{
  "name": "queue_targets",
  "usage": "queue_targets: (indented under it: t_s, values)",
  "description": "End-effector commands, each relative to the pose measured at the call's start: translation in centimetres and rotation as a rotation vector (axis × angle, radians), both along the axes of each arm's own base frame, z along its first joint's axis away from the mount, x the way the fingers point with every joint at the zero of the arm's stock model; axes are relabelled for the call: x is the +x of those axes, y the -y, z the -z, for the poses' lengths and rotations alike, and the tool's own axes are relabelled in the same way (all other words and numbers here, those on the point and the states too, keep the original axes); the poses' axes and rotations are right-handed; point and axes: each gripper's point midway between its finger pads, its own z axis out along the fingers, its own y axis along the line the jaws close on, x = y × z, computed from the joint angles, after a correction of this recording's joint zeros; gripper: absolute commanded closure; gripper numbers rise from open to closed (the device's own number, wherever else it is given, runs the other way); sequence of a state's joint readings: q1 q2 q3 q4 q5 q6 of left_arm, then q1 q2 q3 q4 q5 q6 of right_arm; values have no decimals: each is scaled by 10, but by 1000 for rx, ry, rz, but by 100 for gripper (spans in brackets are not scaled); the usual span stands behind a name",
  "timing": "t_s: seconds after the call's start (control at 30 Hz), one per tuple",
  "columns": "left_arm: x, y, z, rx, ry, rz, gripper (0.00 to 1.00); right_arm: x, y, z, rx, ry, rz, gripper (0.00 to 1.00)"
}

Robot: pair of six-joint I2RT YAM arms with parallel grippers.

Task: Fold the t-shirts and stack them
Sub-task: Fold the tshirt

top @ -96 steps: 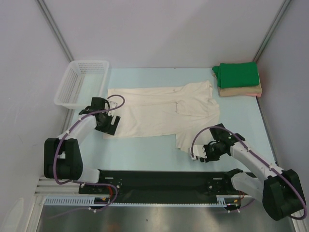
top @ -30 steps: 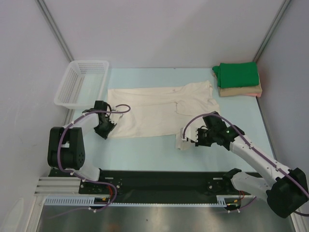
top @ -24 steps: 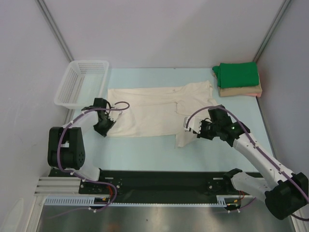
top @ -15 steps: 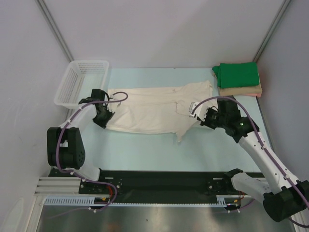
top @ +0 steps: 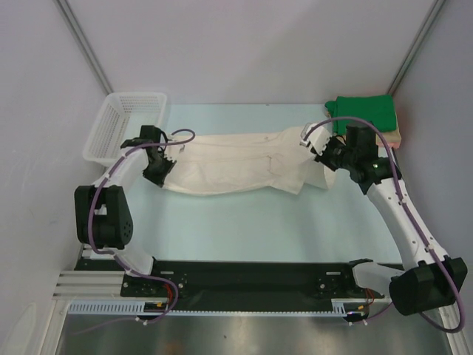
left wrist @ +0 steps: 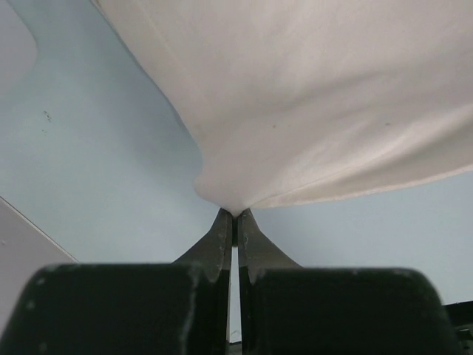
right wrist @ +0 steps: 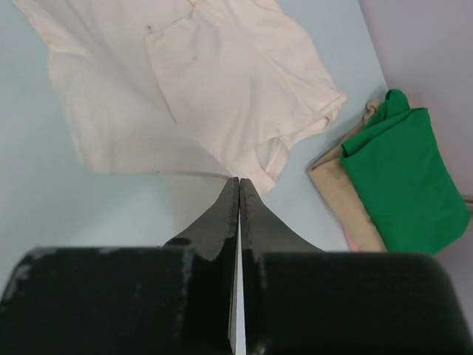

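peach tee (right wrist: 334, 183) mostly covered, cream tee (left wrist: 332, 96) cropped

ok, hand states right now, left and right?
Left hand: shut on the cream shirt, pinching a lifted fold.
Right hand: shut on the cream shirt too, cloth pulled taut to its tips.

Cream-white t-shirt (top: 236, 166): stretched left to right as a narrow, wrinkled band, middle lying down, both ends raised. Left end pinched between the closed fingers of left gripper (left wrist: 234, 216), right end likewise in right gripper (right wrist: 239, 180). Bright green t-shirt (top: 366, 115): folded, stacked on folded peach-tan t-shirt (right wrist: 336, 200), far right corner, just beyond the cream band's right end.
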State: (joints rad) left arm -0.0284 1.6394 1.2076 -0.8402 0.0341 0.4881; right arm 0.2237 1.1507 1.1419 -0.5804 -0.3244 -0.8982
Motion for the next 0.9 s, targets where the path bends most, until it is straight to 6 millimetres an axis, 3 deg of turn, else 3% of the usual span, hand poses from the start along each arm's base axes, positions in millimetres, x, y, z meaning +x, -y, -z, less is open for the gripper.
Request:
queue_targets:
  t_s: [0.0,0.3,0.87]
  values:
    - [19,-1,-10,-1,48,-45,99,27,4,-27,32,85,13,100]
    - [52,-15,-24,58,145,-134,100,61,16,-16,33,69,50,100]
    - [98,-22,-15,104,125,-177,100,133,13,-3,37,72,63,100]
